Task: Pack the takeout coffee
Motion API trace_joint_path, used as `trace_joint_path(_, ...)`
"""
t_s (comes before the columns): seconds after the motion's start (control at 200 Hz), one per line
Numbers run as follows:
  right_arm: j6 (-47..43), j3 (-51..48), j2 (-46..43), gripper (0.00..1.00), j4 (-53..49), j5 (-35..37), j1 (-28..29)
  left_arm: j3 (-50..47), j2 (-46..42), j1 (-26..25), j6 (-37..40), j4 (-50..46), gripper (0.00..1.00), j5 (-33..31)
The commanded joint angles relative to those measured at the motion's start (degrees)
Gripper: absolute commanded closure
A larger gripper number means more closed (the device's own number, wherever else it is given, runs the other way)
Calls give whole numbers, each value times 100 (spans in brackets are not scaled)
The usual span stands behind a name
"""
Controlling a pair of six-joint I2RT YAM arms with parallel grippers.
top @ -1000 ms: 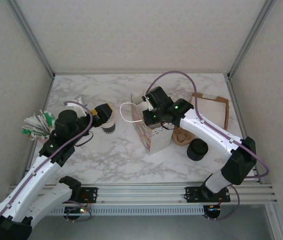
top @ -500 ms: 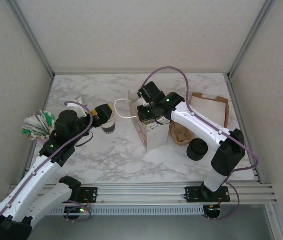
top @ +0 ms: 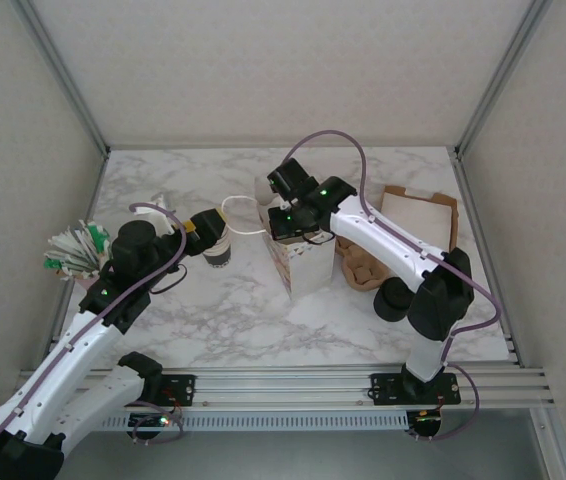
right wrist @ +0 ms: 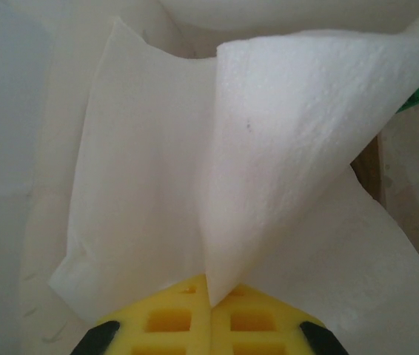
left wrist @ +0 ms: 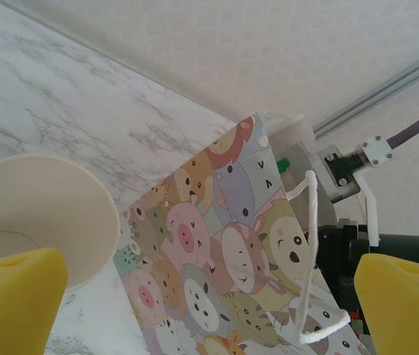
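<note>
The right gripper (right wrist: 209,314) hangs over the mouth of the paper bag (top: 305,272), its yellow pads pressed together on a fold of white napkin (right wrist: 269,133). Holding the napkin by a fold lets it spread loosely to both sides, which suits lowering it into the bag as padding.

The cup (top: 219,252), dark outside and cream inside, stands upright on the surface (top: 213,315) to the left of the bag, near it but apart. Its mouth looks open in the left wrist view, with no lid on it that I can make out. The left gripper (top: 209,227) waits just beside the cup with its pads spread wide, the cup's rim next to one pad. It is probably parked there so it can take the cup once the bag is lined. The bag's white rope handle (left wrist: 310,244) loops out on the cup's side, where it could snag a cup coming over.

To the right of the bag sit a pulp carrier (top: 363,272), a squat black stack of lids (top: 394,299) and a flat brown tray (top: 421,215). Far to its left lies a bundle of sachets (top: 75,250). The surface is white marble with grey veins, walled by plain pale panels in aluminium framing.
</note>
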Motion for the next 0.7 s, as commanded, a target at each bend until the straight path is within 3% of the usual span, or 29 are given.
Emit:
trace_joint_path(0.0, 69, 239, 4, 93, -276, 79, -6, -50, -43, 45, 13, 14, 0, 138)
trace_joint_path(0.225, 8, 490, -208, 71, -417, 77, -1, -18, 97, 44, 16, 35, 0, 290)
trace_joint_path(0.696, -148, 1423, -491, 40, -969, -32, -18, 266, -247, 27, 20, -52, 0, 99)
